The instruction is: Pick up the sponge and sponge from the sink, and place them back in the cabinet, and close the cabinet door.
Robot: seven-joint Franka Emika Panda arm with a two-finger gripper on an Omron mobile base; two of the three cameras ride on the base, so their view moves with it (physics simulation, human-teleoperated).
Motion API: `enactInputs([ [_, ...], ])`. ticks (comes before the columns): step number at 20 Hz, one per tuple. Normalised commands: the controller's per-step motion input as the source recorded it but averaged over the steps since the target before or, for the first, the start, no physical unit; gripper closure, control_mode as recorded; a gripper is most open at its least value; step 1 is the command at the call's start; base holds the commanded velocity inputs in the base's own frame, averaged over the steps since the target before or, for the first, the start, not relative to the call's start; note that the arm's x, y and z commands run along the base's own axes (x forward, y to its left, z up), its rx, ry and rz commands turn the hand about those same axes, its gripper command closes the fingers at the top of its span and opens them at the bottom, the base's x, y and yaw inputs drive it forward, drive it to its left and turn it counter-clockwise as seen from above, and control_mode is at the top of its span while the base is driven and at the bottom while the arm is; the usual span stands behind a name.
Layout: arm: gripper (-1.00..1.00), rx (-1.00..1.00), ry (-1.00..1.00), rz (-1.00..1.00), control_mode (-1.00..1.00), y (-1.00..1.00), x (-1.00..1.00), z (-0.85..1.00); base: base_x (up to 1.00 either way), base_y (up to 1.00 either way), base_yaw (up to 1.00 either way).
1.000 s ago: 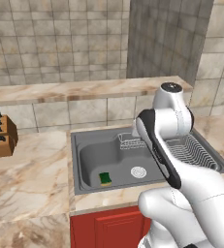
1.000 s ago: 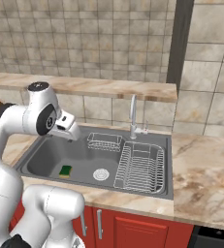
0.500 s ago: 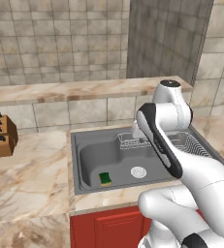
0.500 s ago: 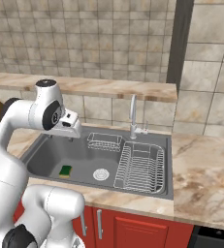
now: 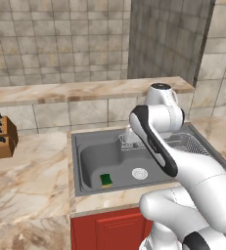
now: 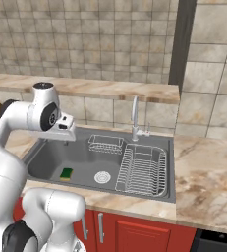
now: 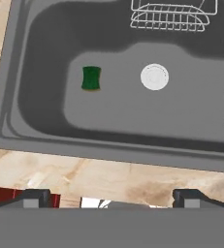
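The green-topped sponge (image 7: 90, 78) lies flat on the floor of the sink (image 6: 46, 160), toward the basin's left side, and a thin yellow layer shows along its edge from the left base view (image 5: 105, 180). From the right base view it sits at (image 6: 66, 173), well apart from the round white drain (image 7: 154, 76), which is nearer the middle of the basin. One sponge shows in the basin here.

Above it, up high, the gripper (image 7: 110, 197) hangs over the front of the sink with its jaws spread wide and nothing between them. Its two dark fingertips (image 7: 35, 197) stand far apart at the bottom of the hand view, over the marble counter edge rather than over the sponge. Nothing is being touched. In the right base view the hand (image 6: 66, 129) sits above the sink's rear left rim, and the white arm curls around it.

At the back of the basin a small wire rack (image 6: 105, 143) hangs on the rear wall. Just to its right stands the tall faucet (image 6: 134, 118), and beside that a larger wire dish rack (image 6: 143, 170) rests on the draining board side. Marble counter (image 5: 31, 171) runs around the sink, and a wooden knife block (image 5: 0, 136) stands at the far left. Red cabinet fronts (image 6: 134, 231) sit below the counter with thin silver handles.
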Motion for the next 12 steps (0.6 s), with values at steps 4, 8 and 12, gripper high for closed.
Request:
enactInputs([
  [4,-1.00,0.00,0.02,0.00,-1.00,0.22,0.21,-0.14,0.00,0.00,0.00],
  [8,-1.00,0.00,0.01,0.00,-1.00,0.09,0.36,-0.19,0.00,0.00,0.00],
  [12,-1.00,0.00,0.00,0.00,-1.00,0.11,0.31,-0.28,0.00,0.00,0.00],
])
